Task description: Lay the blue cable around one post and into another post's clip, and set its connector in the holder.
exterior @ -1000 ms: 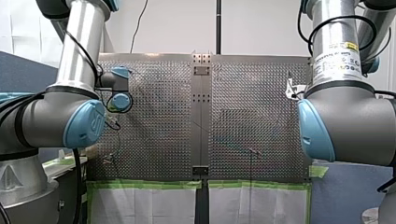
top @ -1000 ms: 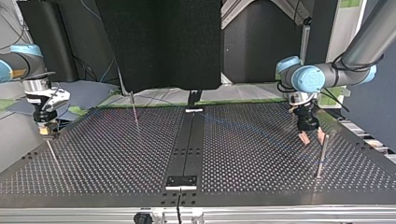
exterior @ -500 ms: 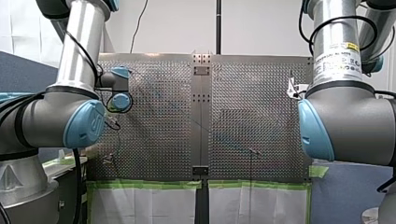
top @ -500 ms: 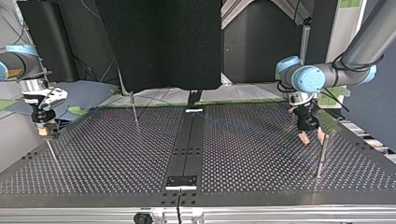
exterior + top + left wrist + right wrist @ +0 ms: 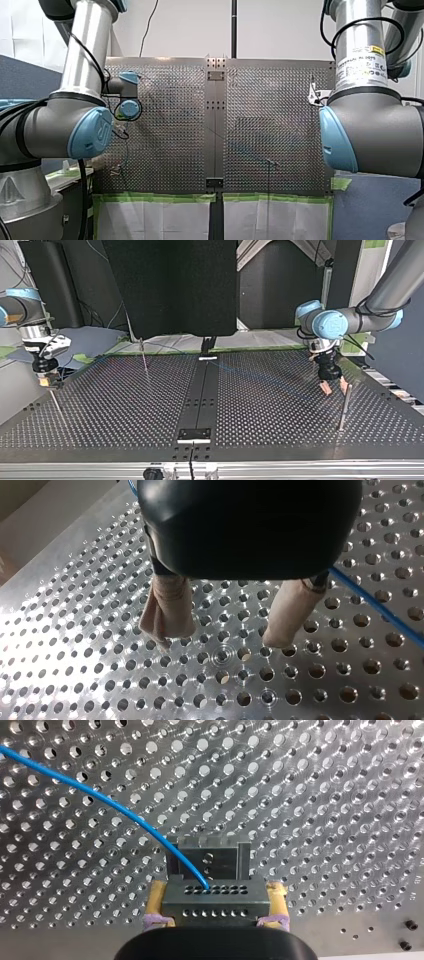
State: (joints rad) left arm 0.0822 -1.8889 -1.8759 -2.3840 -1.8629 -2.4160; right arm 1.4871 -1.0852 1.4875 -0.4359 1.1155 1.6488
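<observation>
Seen from across the worktop (image 5: pixel 125 430), the nearest thing is a small plate (image 5: pixel 195 435) on the dark strip down the middle, close to the near edge. A little further in, toward the right-hand edge in this view, an upright metal post (image 5: pixel 343 407) stands alone. Just behind it hangs my left pincer (image 5: pixel 334 386), its tips low over the surface and clear of the post. Its wrist camera shows it released. The two beige pads (image 5: pixel 167 612) stand wide apart above bare holes with nothing between them. The blue cable (image 5: pixel 380 611) runs along the surface just outside one pad.

At about the same depth, at the opposite side edge, my right pincer (image 5: pixel 47 382) is down close to the surface. Its wrist camera shows it clenched on the connector (image 5: pixel 215 896), a grey block with rows of small holes, with a yellow pad (image 5: pixel 156 897) pressed against each side. The cable leaves the connector's upper face and curves away across the holes. Directly ahead of the connector stands a slotted holder (image 5: pixel 207 851). Whether the two touch I cannot tell.

Furthest off, near the far edge, a thin post (image 5: pixel 144 357) rises, leaning slightly.
</observation>
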